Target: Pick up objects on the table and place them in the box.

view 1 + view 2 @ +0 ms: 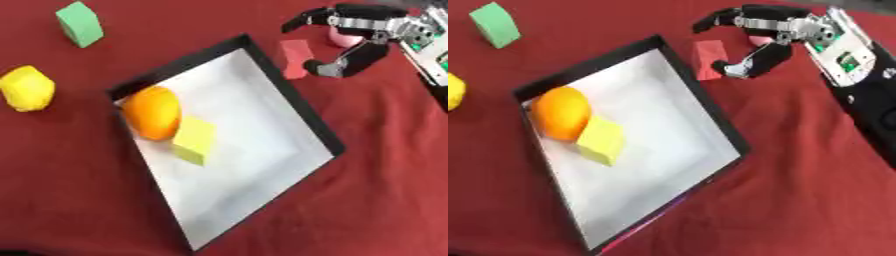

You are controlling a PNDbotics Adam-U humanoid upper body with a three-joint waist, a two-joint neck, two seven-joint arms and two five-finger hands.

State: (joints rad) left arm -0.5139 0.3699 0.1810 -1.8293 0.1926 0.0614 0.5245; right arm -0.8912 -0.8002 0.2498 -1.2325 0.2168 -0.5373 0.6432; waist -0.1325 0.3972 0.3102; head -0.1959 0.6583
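A shallow box (311, 118) with a black rim and a white floor lies askew in the middle of the red tablecloth. Inside it, an orange (153, 112) rests against the left wall, and a yellow-green block (194, 140) touches it. A red block (295, 57) lies on the cloth just outside the box's right wall, near its far corner. My right hand (378, 29) hovers over that block, open. Its fingers arch past the block's far end and its thumb (325, 68) sits close to the block's right side. My left hand does not show.
A green block (80, 23) stands at the far left. A yellow lumpy object (28, 88) lies at the left edge. A pink object (343, 39) is partly hidden behind my right hand. Bare red cloth surrounds the box in front and to the right.
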